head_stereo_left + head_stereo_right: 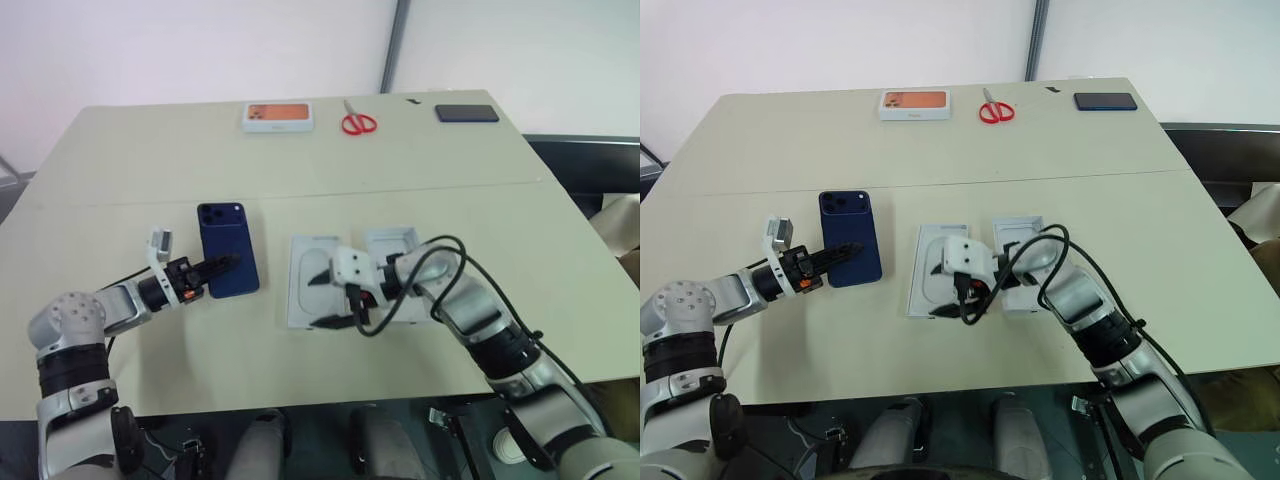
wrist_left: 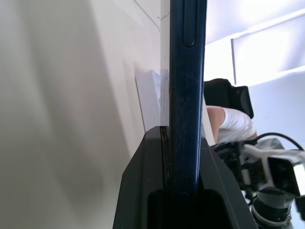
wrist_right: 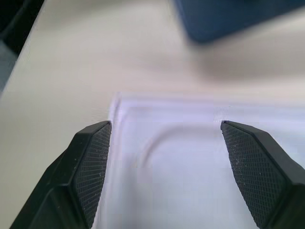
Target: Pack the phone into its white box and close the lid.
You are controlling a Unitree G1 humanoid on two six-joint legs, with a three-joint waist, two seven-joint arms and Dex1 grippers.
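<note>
Left hand (image 1: 222, 268) is clamped on the near edge of the slim dark navy-blue glossy phone (image 1: 227, 248), held just above the beige bench (image 1: 140, 160). Right hand (image 1: 325, 298) hangs wide open and empty over the flat white insert with oval recess (image 1: 305, 282); the shallow white cardboard box (image 1: 392, 243) lies just right of it. Judgement: carry the phone rightward level, square it to the box walls, then lower it.

It looks like a plain test room or lab: a wide beige worktop (image 1: 420, 150) stands before bare white walls (image 1: 200, 40), with a grey vertical pipe (image 1: 393, 45) at the upper middle of the frame.
</note>
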